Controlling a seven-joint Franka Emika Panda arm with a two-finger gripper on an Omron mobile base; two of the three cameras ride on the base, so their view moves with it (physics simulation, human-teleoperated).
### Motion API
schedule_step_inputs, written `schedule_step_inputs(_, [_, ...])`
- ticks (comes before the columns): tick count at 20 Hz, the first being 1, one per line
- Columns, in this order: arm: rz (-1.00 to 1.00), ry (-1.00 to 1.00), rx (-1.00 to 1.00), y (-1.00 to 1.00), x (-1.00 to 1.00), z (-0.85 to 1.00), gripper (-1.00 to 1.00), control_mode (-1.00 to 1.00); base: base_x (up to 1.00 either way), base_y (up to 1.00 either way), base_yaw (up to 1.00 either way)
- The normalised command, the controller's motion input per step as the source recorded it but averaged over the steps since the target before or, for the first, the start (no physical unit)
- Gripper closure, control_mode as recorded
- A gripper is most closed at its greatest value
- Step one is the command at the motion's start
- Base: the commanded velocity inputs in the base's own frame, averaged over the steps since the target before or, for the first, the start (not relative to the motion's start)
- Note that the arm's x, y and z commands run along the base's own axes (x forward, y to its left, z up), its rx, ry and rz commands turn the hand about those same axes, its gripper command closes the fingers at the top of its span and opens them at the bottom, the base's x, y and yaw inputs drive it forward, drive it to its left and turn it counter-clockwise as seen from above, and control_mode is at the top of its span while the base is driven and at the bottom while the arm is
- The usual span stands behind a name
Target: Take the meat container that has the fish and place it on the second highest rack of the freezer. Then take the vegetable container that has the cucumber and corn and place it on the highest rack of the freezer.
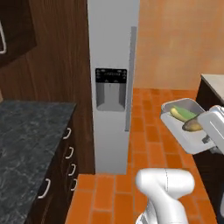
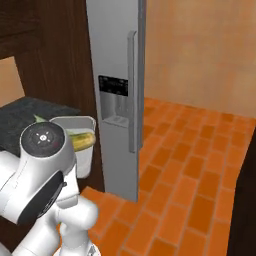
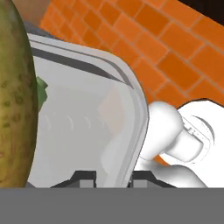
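Note:
The vegetable container (image 1: pixel 186 139), a pale grey tray, hangs tilted in the air at the right. In it lie the green-yellow corn (image 1: pixel 180 113) and the yellow-brown cucumber (image 1: pixel 192 126). My gripper (image 3: pixel 114 177) is shut on the tray's rim (image 3: pixel 131 113), one dark fingertip (image 3: pixel 86 176) on each side of the wall. An olive mottled vegetable (image 3: pixel 13 96) lies inside at the left. From the right base the tray (image 2: pixel 82 122) shows behind my arm. The freezer (image 1: pixel 111 87) stands ahead as a tall grey panel with a dispenser and a long handle (image 2: pixel 132 90). Its racks are hidden.
A dark stone counter (image 1: pixel 26 144) over drawers with white handles runs along the left. Dark wood cabinets (image 1: pixel 57 52) flank the freezer. Another counter corner (image 1: pixel 213 82) stands at the right. Orange tiled floor (image 2: pixel 190 165) stretches open to the right of the freezer.

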Motion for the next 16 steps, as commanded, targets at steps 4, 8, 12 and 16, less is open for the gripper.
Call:
schedule_step_inputs(4, [0.00, 0.00, 0.00, 0.00, 0.00, 0.00, 1.00, 1.00, 0.23, -0.99, -0.39])
schedule_step_inputs(8, [0.00, 0.00, 0.00, 0.00, 0.00, 0.00, 1.00, 1.00, 0.67, -0.30, -0.41])
schedule_step_inputs(12, [0.00, 0.00, 0.00, 0.00, 0.00, 0.00, 1.00, 1.00, 0.94, -0.07, -0.18])
schedule_step_inputs(16, [0.00, 0.00, 0.00, 0.00, 0.00, 0.00, 1.00, 1.00, 0.94, -0.49, 0.10])
